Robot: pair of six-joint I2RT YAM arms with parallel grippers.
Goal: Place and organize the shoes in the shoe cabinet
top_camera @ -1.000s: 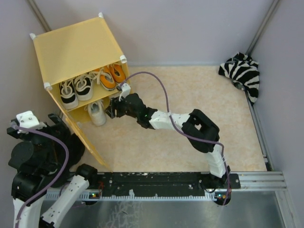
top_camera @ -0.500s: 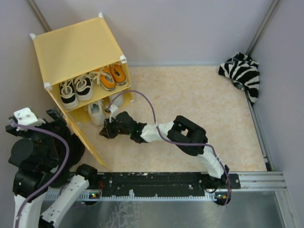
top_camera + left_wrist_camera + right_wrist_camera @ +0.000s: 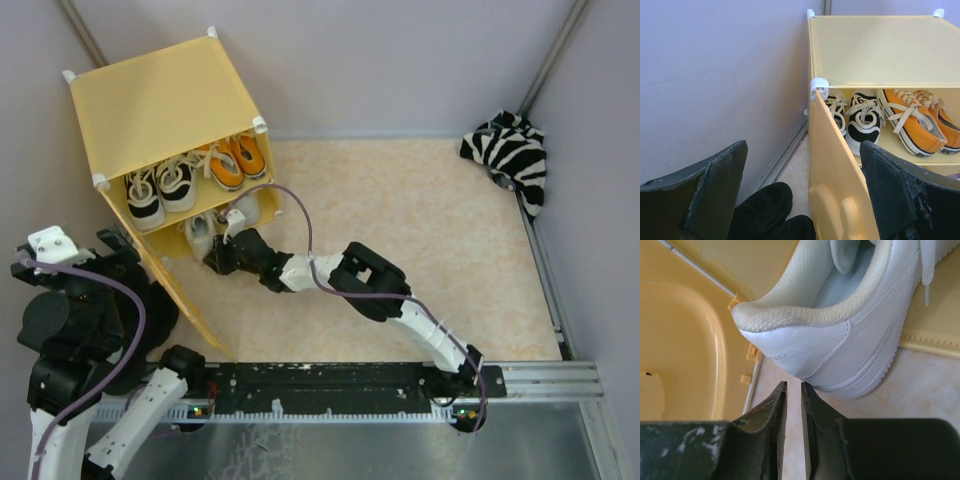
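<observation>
Right hand nearly closed on nothing — tips just behind heel of white shoe, which sits half in shoe cabinet lower bay. Left hand open by door. Risk: an off-centre push skews the shoe vs. its neighbour — or jams it against the door.

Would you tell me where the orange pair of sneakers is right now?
The orange sneakers sit on the yellow cabinet's upper shelf, right of the black-and-white pair.

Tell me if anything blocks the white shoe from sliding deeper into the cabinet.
Nothing visible does. The white shoe sits at the cabinet's lower opening, the door swung open, and the right gripper right behind its heel.
</observation>
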